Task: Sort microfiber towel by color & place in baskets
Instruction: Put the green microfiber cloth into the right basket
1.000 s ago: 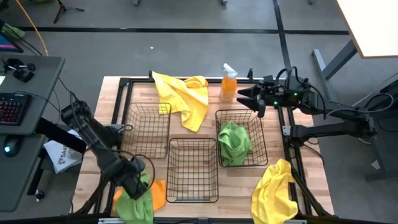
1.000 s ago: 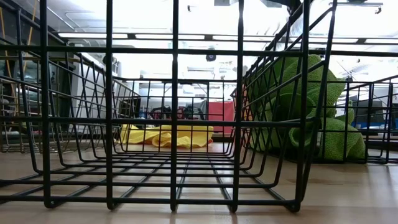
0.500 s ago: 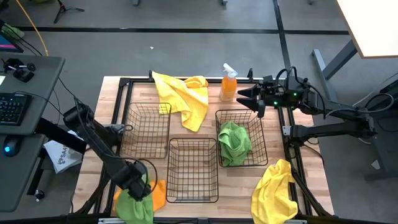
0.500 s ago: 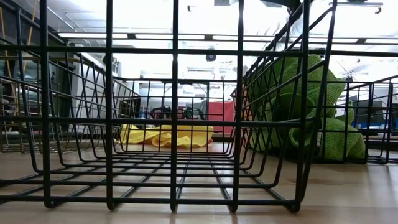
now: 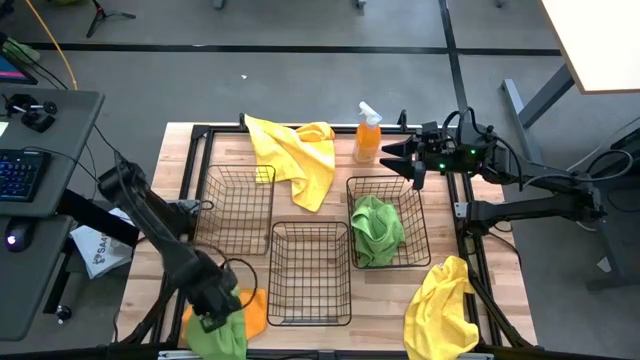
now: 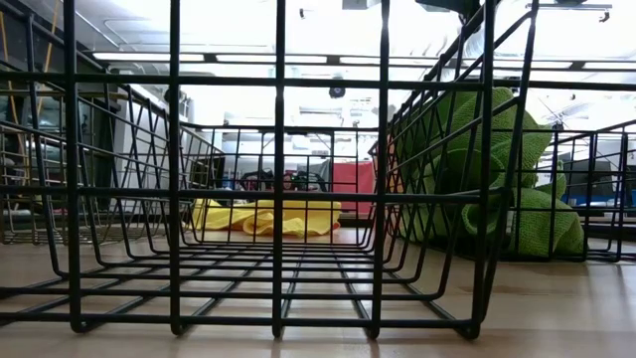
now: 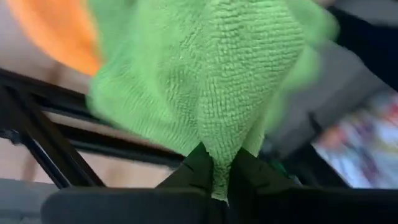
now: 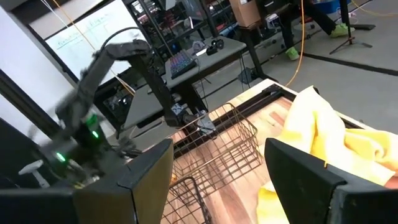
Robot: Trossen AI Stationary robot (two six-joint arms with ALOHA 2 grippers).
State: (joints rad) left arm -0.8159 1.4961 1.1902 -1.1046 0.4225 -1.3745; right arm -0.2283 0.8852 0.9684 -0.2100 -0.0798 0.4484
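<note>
A lime green microfiber towel (image 5: pixel 218 338) lies bunched at the table's near left corner, partly over an orange towel (image 5: pixel 256 310). My left gripper (image 5: pixel 213 312) stands over it, shut on it. Three black wire baskets stand mid-table: left (image 5: pixel 236 208), middle (image 5: pixel 310 273), right (image 5: pixel 388 222). The right one holds another green towel (image 5: pixel 377 229). A yellow towel (image 5: pixel 296 156) lies at the far edge, draped onto the left basket's far corner. Another yellow towel (image 5: pixel 441 311) lies near right. My right gripper (image 5: pixel 390 158) hovers open past the right basket's far end. My left gripper pinches a raised fold of the green towel (image 7: pixel 217 163) between its two fingers (image 7: pixel 194 167), coming from above and pointing down. The cloth narrows into the jaws and spreads out beyond them. The rest of the towel lies on the table and the black frame rail (image 7: pixel 93 140).
An orange spray bottle (image 5: pixel 367 134) stands at the far edge beside my right gripper. Black frame rails (image 5: pixel 478 290) run along the table's edges. A desk with a keyboard (image 5: pixel 22 172) stands off to the left. Bare wood shows between the baskets and the near edge.
My left gripper has moved a little toward the table's near edge, onto the green towel. My right arm has kept still.
</note>
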